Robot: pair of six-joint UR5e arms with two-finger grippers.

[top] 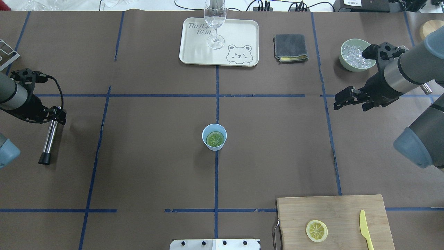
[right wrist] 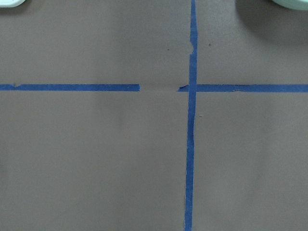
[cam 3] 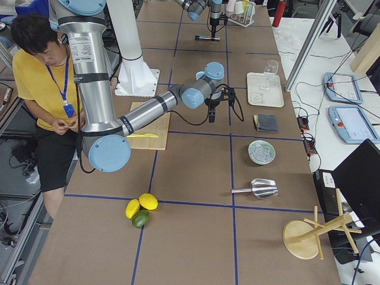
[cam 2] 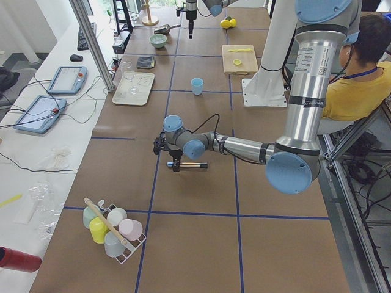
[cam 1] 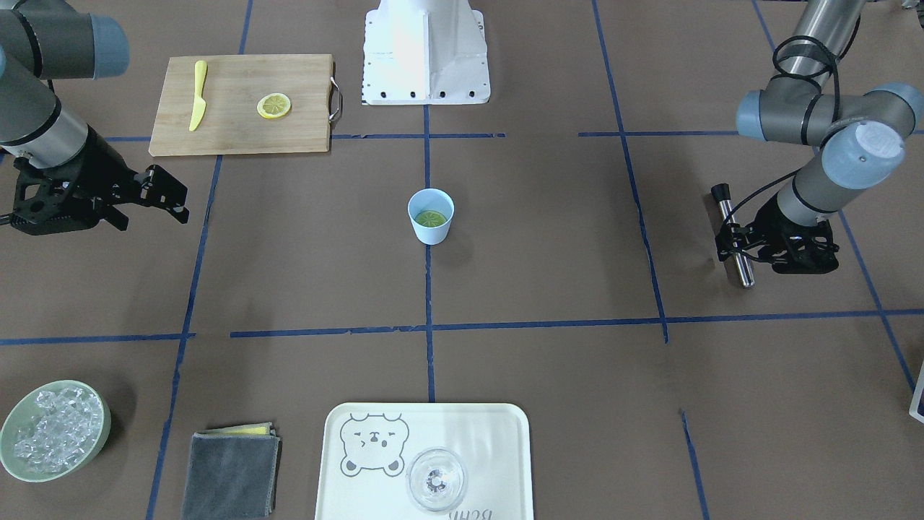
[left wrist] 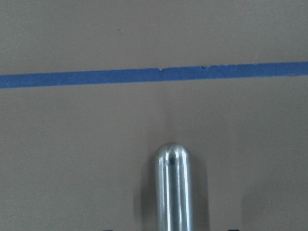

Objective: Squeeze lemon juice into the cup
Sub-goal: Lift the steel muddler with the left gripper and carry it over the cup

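1: Two slices. One lemon [top: 215, 139] lies in the cup [top: 204, 133]; the other slice [top: 316, 230] on the board [top: 333, 210]. Step?
2: Pressing it, I judge. Left gripper [top: 52, 116] is closing on the metal rod [top: 48, 140], low, level; cup well apart, so carry and upend. Right gripper [top: 348, 99] spread, empty, likewise well off.

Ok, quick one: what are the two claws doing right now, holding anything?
Left gripper: closing on the metal rod.
Right gripper: open, holding nothing.
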